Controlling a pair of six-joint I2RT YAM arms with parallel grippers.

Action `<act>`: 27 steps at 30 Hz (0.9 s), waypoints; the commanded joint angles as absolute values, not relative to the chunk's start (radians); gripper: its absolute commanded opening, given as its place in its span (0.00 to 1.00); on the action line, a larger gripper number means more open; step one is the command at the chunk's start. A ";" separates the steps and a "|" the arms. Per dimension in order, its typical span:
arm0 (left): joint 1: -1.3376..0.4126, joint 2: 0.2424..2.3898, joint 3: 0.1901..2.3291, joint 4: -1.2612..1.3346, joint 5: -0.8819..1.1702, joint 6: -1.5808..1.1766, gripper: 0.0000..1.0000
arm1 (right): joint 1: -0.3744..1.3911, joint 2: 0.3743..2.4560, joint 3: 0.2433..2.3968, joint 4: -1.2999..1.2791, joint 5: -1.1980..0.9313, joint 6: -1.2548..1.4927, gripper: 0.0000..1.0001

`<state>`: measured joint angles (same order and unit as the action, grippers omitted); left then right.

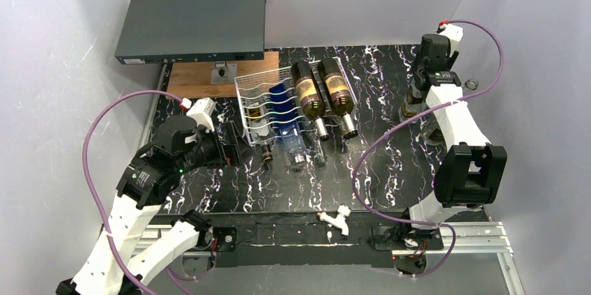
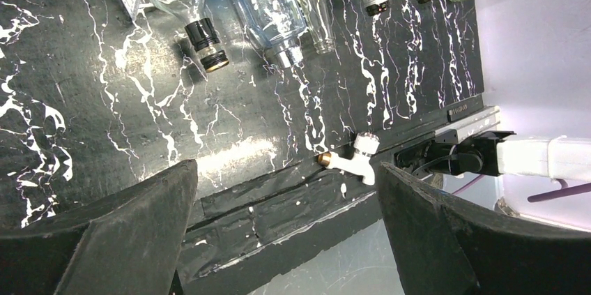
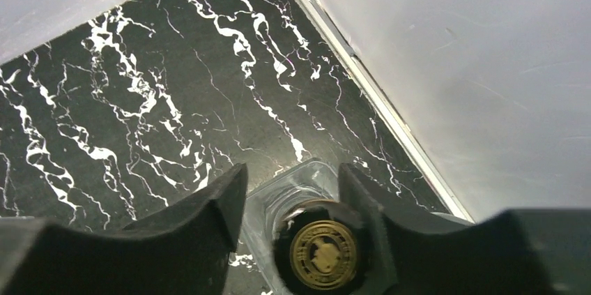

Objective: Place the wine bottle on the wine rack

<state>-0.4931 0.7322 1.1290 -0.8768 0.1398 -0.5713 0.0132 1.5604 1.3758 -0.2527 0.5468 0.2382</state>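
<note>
The wine bottle [image 1: 412, 105] stands upright at the back right of the table, close to the wall. My right gripper [image 1: 421, 84] is over it from above. In the right wrist view its black cap with a gold emblem [image 3: 323, 254] sits between the fingers of the right gripper [image 3: 293, 180]; the right finger touches the cap and a gap shows on the left side. The white wire wine rack [image 1: 256, 91] is at back centre and holds several lying bottles. My left gripper [image 1: 237, 150] is open and empty, well above the table beside the rack's near left corner.
Two dark gold-labelled bottles [image 1: 322, 93] lie on the rack's right side, a blue one [image 1: 282, 100] in the middle. A dark grey flat box [image 1: 192, 23] sits on a wooden board [image 1: 182, 80] at back left. A white tap-shaped part [image 1: 336, 220] lies at the near edge.
</note>
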 commanded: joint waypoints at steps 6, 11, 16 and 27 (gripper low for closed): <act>-0.495 0.749 1.177 -0.903 0.127 -0.540 0.99 | 0.009 1.548 1.356 -0.159 0.527 0.196 0.35; -0.496 0.761 1.181 -0.901 0.134 -0.539 0.99 | 0.009 1.527 1.365 -0.160 0.453 0.195 0.13; -0.495 0.766 1.178 -0.898 0.132 -0.537 0.99 | 0.033 1.473 1.366 -0.162 0.402 0.215 0.01; -0.495 0.770 1.170 -0.888 0.140 -0.538 0.99 | 0.152 1.280 1.365 -0.197 0.470 0.172 0.01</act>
<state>-0.4931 0.7685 1.1477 -0.8898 0.1379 -0.5529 0.1230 1.4002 1.3094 -0.2943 0.4358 0.2024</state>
